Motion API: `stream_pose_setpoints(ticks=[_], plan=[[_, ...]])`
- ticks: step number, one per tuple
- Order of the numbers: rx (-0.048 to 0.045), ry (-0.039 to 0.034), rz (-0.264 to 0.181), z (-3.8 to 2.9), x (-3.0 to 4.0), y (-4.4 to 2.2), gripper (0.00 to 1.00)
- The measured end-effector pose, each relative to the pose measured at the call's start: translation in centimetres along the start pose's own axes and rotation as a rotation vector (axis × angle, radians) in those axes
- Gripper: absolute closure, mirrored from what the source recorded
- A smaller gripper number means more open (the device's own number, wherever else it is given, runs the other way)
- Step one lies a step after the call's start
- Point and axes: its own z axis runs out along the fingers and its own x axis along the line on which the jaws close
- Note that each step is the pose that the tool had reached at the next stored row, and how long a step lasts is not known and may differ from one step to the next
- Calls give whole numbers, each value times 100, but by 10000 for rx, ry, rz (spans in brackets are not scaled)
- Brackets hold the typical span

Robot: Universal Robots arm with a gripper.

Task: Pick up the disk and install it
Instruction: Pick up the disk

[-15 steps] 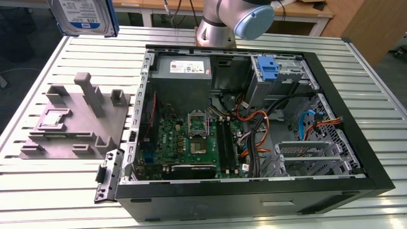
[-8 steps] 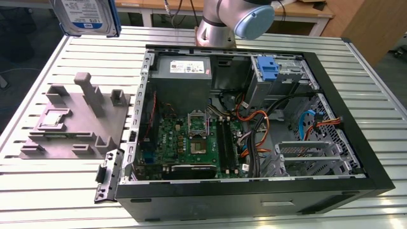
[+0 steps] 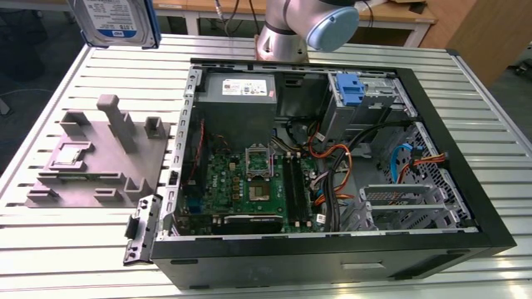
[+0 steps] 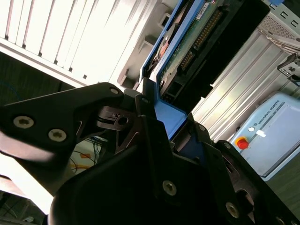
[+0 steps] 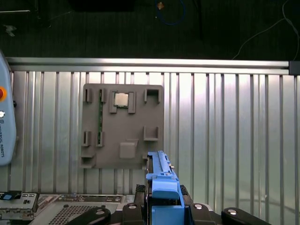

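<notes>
Silver-grey and edged in blue plastic, the disk point(image 3: 116, 22) hangs in the air beyond the computer case point(image 3: 332, 265), off the case's far corner on the exterior view's left and well above the slatted table point(image 3: 75, 261). The second wrist view shows the gripper point(image 4: 164, 124) clenched on the disk's blue bracket, one dark finger on each side. The drive's green circuit board is visible in that view.

Just beside the case on the same side sits a grey fixture block point(image 3: 99, 156) with upright posts. Inside the case, near its far wall, lie the grey power-supply box point(image 3: 239, 87) and, further to the exterior view's right, a bare blue bracket point(image 3: 351, 87) in the upper bay. Orange cables point(image 3: 332, 156) run loose between them and the metal cage point(image 3: 407, 202).

The grip appears to be on plastic trim, not on metal, so I judge the drive could tilt or slip if jolted. A tilted drive could jam at a bay mouth. The loose cables inside the case could snag it or get pinched.
</notes>
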Motion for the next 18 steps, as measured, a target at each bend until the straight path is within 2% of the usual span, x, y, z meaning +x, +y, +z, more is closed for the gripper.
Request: stream_pose_setpoints(ticks=[18], plan=[[0, 0, 1, -2, -1, -129, 64]])
